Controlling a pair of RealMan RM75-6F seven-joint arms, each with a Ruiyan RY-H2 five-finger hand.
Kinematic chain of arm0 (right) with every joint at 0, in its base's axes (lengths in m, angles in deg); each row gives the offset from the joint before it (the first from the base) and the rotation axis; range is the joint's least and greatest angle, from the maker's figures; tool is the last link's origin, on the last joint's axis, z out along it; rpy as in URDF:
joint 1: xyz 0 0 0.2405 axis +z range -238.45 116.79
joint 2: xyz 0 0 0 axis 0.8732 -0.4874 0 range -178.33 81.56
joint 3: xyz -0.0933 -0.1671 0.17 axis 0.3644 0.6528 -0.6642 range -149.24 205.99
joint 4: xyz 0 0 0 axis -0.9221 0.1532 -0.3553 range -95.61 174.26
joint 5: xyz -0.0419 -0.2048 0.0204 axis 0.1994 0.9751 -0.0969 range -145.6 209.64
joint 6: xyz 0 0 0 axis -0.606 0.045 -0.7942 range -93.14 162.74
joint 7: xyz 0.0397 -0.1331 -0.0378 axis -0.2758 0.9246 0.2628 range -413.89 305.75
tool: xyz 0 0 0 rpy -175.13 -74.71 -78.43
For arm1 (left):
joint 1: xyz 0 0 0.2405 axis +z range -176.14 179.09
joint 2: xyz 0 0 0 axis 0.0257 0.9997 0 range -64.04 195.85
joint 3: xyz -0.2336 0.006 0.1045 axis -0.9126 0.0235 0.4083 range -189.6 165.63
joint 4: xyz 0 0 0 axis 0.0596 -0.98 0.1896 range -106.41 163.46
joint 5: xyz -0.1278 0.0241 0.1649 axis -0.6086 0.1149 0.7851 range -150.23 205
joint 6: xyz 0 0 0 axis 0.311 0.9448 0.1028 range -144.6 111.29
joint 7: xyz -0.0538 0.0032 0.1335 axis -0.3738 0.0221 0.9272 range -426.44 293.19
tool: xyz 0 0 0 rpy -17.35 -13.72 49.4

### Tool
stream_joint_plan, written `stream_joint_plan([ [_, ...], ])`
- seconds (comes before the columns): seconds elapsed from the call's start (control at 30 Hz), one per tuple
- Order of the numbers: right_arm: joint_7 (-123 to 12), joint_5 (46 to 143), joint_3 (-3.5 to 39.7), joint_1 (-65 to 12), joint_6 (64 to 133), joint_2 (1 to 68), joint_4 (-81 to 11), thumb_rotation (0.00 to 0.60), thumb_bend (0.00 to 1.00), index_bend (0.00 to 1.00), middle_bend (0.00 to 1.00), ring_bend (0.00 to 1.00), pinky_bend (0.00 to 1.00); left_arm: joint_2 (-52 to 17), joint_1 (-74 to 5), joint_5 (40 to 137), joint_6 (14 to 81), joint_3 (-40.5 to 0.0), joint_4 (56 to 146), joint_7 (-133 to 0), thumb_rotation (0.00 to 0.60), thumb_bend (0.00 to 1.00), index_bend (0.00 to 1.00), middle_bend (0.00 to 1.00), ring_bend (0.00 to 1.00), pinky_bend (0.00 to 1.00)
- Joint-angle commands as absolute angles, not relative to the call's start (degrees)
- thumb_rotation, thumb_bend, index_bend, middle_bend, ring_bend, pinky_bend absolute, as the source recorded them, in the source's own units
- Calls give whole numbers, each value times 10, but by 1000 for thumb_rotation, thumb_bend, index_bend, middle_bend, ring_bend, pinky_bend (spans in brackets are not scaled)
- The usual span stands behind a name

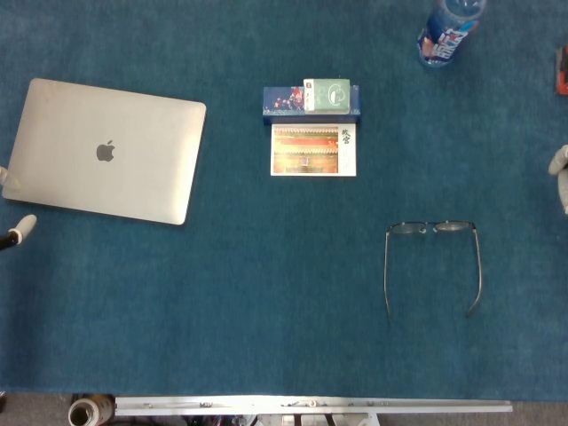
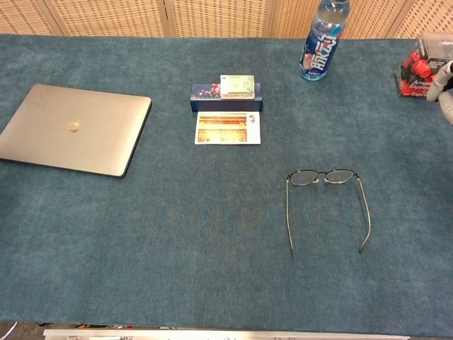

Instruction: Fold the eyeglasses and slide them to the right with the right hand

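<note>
Nothing is done yet: the eyeglasses (image 1: 432, 264) lie unfolded on the desk (image 1: 266, 311), and your right hand (image 2: 446, 91) shows too little to tell its fingers' state.

Table surface (image 2: 177, 234) covered edge to edge in teal-blue carpet-like cloth, evenly lit. Woven cane screen panels (image 2: 212, 15) in tan stand along the far edge. Metal rail (image 1: 311, 406) runs along the near edge.
</note>
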State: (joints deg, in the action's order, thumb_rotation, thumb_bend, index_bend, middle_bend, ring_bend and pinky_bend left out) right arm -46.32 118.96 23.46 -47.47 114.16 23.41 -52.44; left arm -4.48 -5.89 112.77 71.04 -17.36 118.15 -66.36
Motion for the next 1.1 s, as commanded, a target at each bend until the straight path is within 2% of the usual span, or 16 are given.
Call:
stream_joint_plan([
  [0.03,-438,1187,236,-467,1124,220,-538,600,426,553,557,409,580,-38,-59,1130,712,-174,1189,-656,600,0,505,475,353,538],
  [0.2,-411,1185,241,-456,1101,210,-549,600,328,544,528,409,579,-33,-59,1131,712,-173,1195,-649,600,0,505,475,353,538],
  [0.5,-406,1204,241,-437,1091,229,-536,600,211,377,439,372,579,-33,-56,1128,711,-170,1194,-647,600,0,505,475,353,538],
  [0.63,-413,1215,242,-433,1097,249,-518,600,170,324,377,314,528,-34,-56,1126,710,-171,1190,-650,600,0,505,475,353,538],
  [0.83,-424,1227,249,-426,1094,273,-492,600,127,315,333,259,455,-29,-53,1129,713,-170,1193,-645,600,0,505,476,353,538],
  [1.1,-419,1232,259,-416,1079,300,-473,600,61,313,322,245,451,-25,-49,1132,718,-167,1198,-640,600,0,505,475,353,538],
])
